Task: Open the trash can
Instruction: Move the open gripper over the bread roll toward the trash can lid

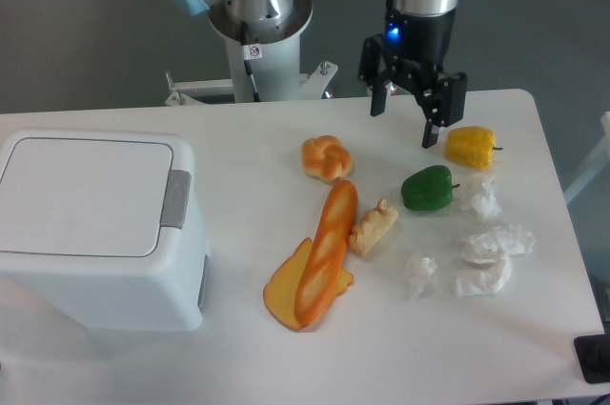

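Note:
The trash can [95, 229] is a big white boxy bin at the table's left side. Its flat lid [81, 195] lies shut, and a grey push-button [175, 199] sits on the lid's right edge. My gripper [403, 125] hangs open above the far right part of the table, well to the right of the bin, with nothing between its fingers. It hovers just left of a yellow pepper [471, 148].
Between gripper and bin lie a bread roll [325, 157], a baguette [326, 251] on a yellow slice [283, 293], and a small pastry piece [374, 227]. A green pepper [427, 188] and several crumpled paper wads [493, 257] lie at the right.

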